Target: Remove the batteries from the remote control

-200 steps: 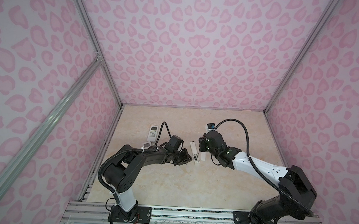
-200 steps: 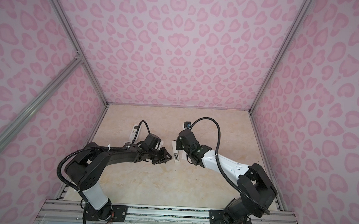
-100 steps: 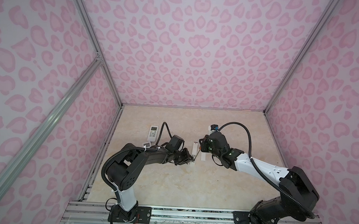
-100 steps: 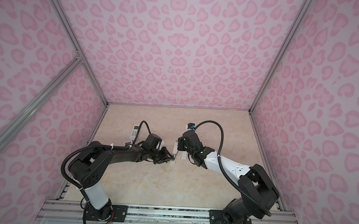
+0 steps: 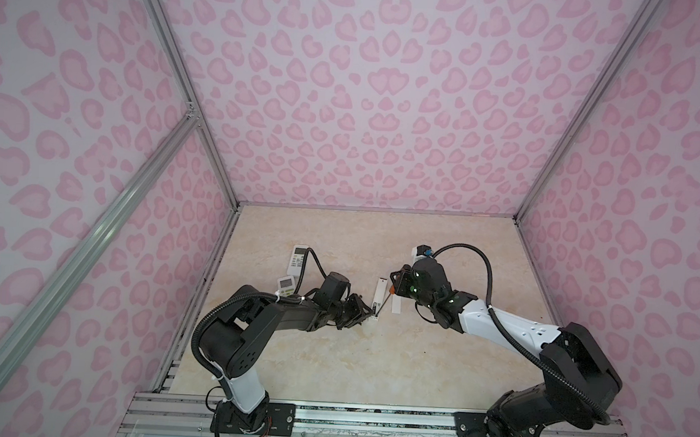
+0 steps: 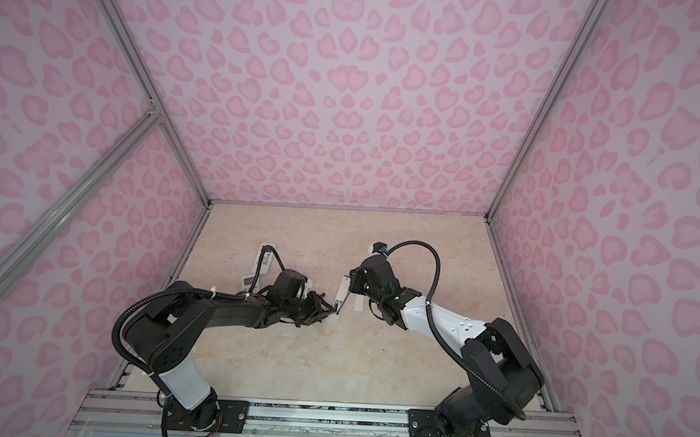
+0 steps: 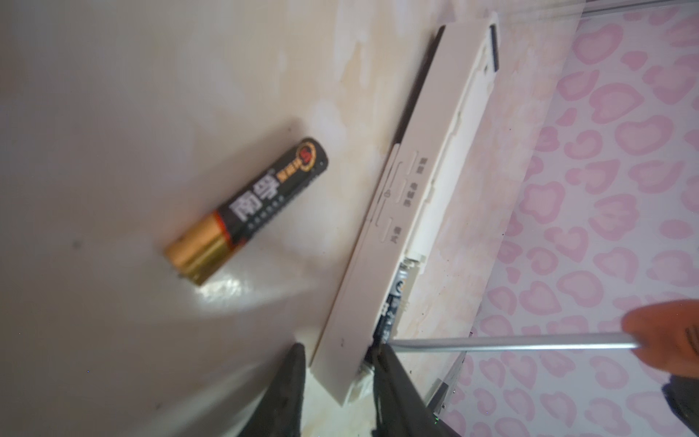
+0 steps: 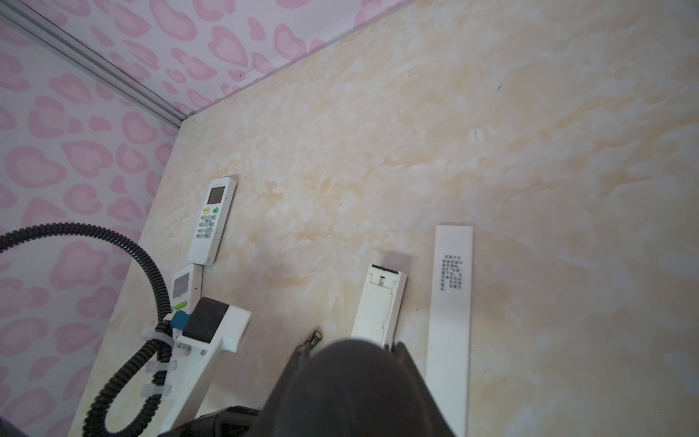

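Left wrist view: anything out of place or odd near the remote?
A black-and-gold battery lies loose on the table beside the remote, not in it, which fits mid-unload. The screwdriver tip pokes into the remote's opened end. No damage visible.

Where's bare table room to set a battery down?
Free: the far strip between the open remote and back wall; the right side beyond the cover plate; the near middle of the table. Crowded: centre around battery and screwdriver; the left edge with two remotes.
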Motion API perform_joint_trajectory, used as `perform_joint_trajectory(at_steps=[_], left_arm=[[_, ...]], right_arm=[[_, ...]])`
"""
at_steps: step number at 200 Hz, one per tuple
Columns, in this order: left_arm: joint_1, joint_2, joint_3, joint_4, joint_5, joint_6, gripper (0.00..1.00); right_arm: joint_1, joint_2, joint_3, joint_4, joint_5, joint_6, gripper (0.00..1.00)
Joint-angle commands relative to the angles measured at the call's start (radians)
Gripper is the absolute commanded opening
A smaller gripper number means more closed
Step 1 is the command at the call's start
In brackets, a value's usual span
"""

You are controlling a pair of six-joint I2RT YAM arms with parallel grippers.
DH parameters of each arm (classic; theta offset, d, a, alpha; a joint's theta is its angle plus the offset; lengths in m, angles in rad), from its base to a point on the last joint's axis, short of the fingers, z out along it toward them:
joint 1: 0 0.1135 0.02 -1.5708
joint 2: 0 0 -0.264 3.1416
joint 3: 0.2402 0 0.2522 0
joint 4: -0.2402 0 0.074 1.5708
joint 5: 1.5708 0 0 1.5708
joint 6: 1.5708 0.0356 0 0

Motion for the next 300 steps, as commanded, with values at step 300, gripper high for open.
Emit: perform_joint_trajectory(at_steps=[300], left_arm=[[0.013,0.037,-0.084,0.236,0.055,-0.054,0.03]], right_arm=[[-0.056,0.125,0.075,0.093,-0.045,0.042,0.0]])
